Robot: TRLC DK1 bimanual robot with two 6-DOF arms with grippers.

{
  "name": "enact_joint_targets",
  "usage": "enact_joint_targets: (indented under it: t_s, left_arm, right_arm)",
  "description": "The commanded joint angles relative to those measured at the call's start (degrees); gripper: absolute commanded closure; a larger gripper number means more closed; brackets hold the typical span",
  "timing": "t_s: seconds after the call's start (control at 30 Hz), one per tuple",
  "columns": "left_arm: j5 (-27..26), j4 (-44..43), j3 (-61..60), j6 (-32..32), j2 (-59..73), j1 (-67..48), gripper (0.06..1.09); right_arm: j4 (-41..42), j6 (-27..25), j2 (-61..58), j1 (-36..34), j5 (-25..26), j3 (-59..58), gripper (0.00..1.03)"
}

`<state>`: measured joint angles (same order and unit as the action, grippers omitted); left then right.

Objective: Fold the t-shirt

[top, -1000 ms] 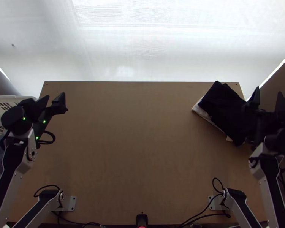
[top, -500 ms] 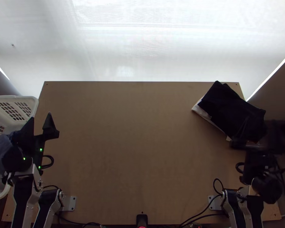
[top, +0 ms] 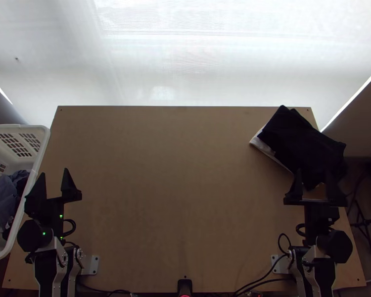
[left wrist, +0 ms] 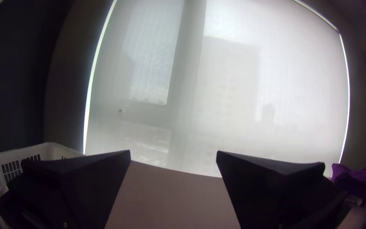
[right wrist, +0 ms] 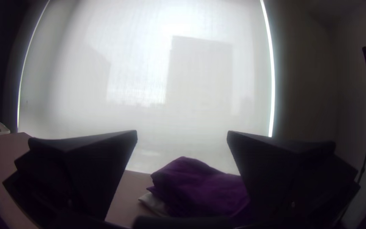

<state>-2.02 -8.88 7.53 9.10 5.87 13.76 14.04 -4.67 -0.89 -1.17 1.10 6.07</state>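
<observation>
A dark cloth [top: 304,143] lies folded in layers over a pale cloth [top: 261,143] at the table's far right corner; whether either is the t-shirt I cannot tell. In the right wrist view the dark cloth [right wrist: 200,184] looks purple. My right gripper [top: 314,178] stands open at the pile's near end, with nothing held; its own view has the gripper [right wrist: 182,135] wide apart. Over the table's left side my left gripper [top: 55,178] is open and empty, and the left wrist view has this gripper [left wrist: 173,153] with a wide gap.
A white basket [top: 37,166] holding grey and dark clothes [top: 2,195] stands off the table's left edge. The wooden table [top: 175,188] stretches between the arms. Black cables [top: 264,282] run along its near edge, and a tripod [top: 366,220] stands off to the right.
Both arms have drawn back toward the table's near edge. The right gripper has come away from over the pile's right end; the left one has moved down beside the basket. The pile looks unchanged.
</observation>
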Motion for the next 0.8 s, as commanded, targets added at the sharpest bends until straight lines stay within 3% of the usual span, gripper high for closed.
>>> enact_joint_targets:
  t_s: [0.0,0.27,0.4,0.77]
  left_arm:
    - [0.0,5.1,-3.0,-1.3,-5.7,2.5,0.10]
    - [0.0,14.7,-3.0,-0.4,-6.0,7.2,0.10]
    - [0.0,21.1,-3.0,-0.3,-6.0,8.1,0.10]
    - [0.0,21.4,-3.1,-0.7,-5.9,9.4,0.10]
  right_arm:
    - [-9.1,4.2,1.1,-0.2,0.3,-0.7,0.04]
    - [-17.9,8.2,1.1,-0.1,0.3,-0.6,0.04]
    - [-27.3,13.1,1.1,-0.1,0.3,-0.7,0.04]
    - [-27.4,13.5,0.9,-0.1,0.3,-0.7,0.04]
